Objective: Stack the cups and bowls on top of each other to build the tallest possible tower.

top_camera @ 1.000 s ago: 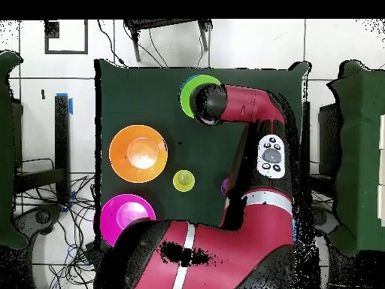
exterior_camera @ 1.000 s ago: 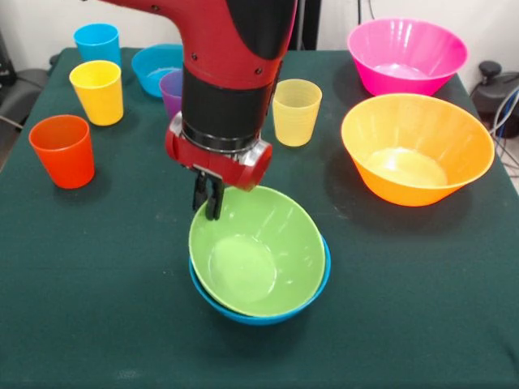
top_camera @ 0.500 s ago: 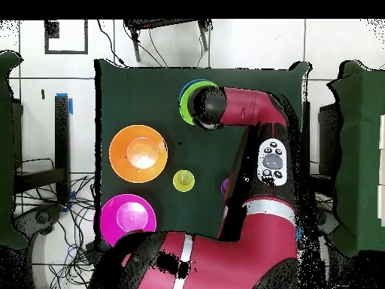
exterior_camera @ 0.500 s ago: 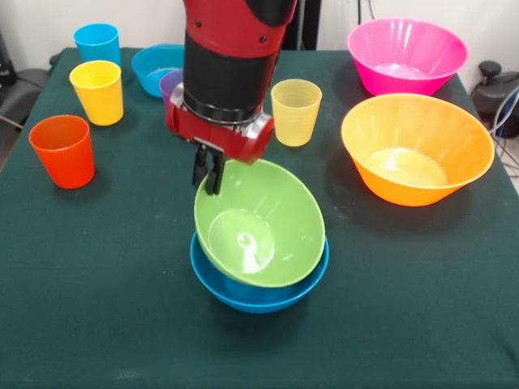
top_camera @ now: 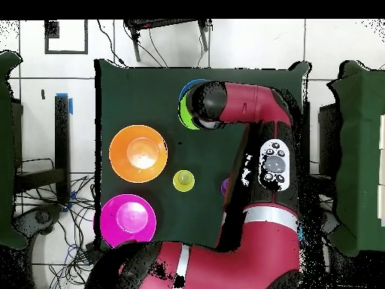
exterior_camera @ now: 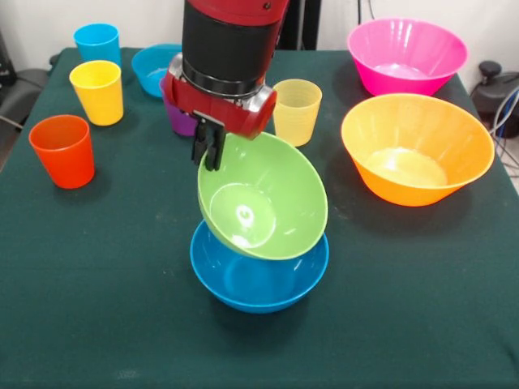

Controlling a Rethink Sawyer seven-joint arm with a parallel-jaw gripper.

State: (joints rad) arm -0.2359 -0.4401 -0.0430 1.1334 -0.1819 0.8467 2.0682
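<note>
Currently: gripper (exterior_camera: pixel 212 151) jaws pinching far-left rim of green bowl (exterior_camera: pixel 263 198), which hangs tilted, its low edge just over the blue bowl (exterior_camera: pixel 259 279) at tabletop (exterior_camera: pixel 97 275) centre.

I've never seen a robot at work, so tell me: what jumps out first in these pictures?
The red and black arm comes down at the middle of the green table, its gripper pinching the rim of a green bowl. That bowl hangs tilted, its lower edge just above the blue bowl beneath. To one side sit a big orange-yellow bowl and a pink bowl.
</note>
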